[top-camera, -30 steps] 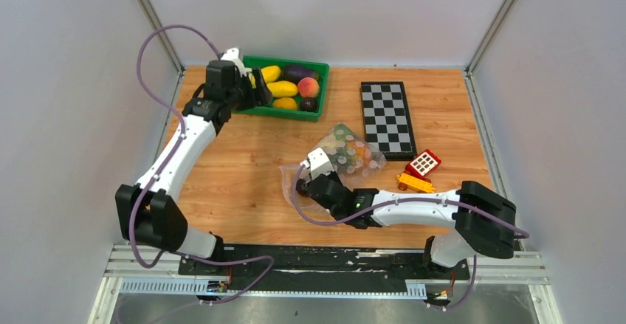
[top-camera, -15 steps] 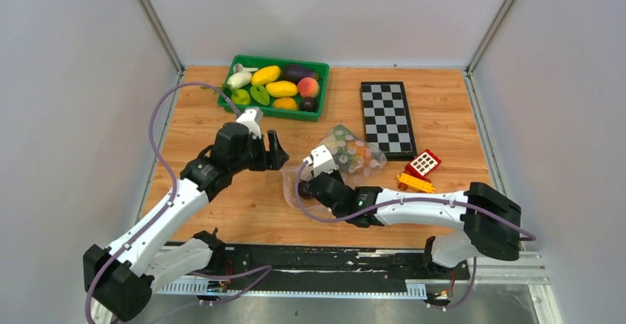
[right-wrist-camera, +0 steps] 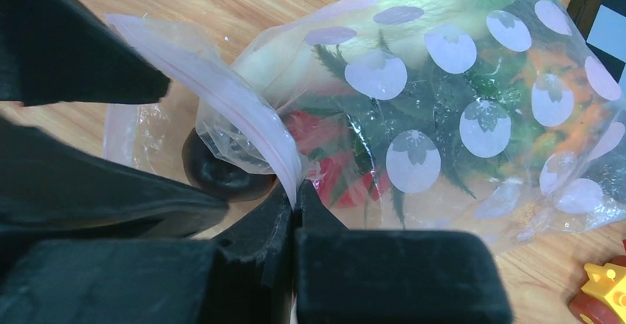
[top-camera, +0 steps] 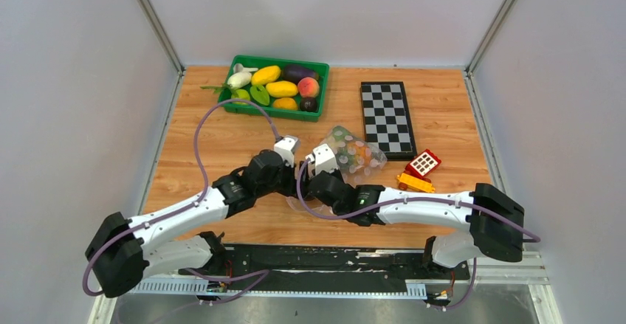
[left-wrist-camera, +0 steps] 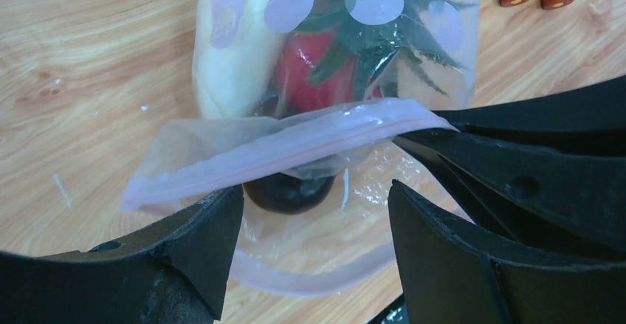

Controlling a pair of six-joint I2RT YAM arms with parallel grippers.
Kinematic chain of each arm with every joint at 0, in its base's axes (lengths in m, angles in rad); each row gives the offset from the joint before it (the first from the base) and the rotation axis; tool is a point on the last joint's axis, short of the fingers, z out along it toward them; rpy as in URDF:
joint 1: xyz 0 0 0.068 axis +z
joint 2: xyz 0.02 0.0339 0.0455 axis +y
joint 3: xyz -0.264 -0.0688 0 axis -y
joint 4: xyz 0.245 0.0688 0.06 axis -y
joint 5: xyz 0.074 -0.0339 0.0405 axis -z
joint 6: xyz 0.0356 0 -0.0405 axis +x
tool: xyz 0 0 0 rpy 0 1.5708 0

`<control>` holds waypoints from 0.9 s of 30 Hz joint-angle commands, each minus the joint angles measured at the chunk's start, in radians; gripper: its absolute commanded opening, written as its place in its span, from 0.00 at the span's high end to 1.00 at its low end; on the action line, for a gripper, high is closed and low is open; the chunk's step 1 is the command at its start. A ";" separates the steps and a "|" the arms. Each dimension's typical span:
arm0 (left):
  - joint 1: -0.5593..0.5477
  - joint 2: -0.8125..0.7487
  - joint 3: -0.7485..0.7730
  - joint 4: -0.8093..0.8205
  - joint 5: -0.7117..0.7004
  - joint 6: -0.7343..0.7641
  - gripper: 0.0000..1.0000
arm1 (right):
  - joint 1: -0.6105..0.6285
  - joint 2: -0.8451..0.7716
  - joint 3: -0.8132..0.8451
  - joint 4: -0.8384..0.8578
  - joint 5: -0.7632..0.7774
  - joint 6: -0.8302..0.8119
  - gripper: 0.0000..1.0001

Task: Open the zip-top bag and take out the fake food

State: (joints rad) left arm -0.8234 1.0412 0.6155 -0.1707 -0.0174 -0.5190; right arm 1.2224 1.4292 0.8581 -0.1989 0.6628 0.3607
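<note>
The zip-top bag [top-camera: 353, 151] lies mid-table, clear with pale dots, its mouth turned toward the arms. My right gripper [right-wrist-camera: 295, 198] is shut on the upper pink zip strip [left-wrist-camera: 295, 147] and holds that lip up. The lower strip [left-wrist-camera: 310, 283] sags on the wood, so the mouth gapes. My left gripper [left-wrist-camera: 316, 198] stands open right at the mouth, one finger on each side of it, holding nothing. Fake food fills the bag: a red apple [left-wrist-camera: 310, 73], leafy green [right-wrist-camera: 435, 88] and a long white piece [left-wrist-camera: 229, 66]. A dark round piece [left-wrist-camera: 288, 191] sits just inside the opening.
A green tray [top-camera: 243, 62] at the back left holds yellow fruits, a peach, an eggplant, a white piece [top-camera: 239, 80] and green pieces. A chessboard [top-camera: 386, 117] lies at the back right. A red-yellow toy block car [top-camera: 418, 170] stands right of the bag.
My left arm has swung from the green tray down to the bag's mouth, its jaws open. The right gripper has kept its hold on the upper lip.
</note>
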 commanded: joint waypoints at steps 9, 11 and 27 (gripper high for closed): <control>-0.026 0.231 -0.058 0.319 -0.060 0.032 0.21 | -0.002 -0.031 0.045 0.001 -0.034 0.051 1.00; -0.026 0.267 -0.064 0.336 -0.056 0.025 0.20 | -0.003 -0.028 0.043 0.006 -0.035 0.052 1.00; -0.027 0.208 -0.022 0.113 -0.057 -0.015 0.68 | -0.003 -0.001 0.019 0.016 -0.011 0.060 1.00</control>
State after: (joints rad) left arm -0.8494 1.3579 0.5571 0.0986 -0.0502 -0.5297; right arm 1.2190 1.4250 0.8597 -0.2119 0.6277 0.3962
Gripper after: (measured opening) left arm 0.613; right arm 0.012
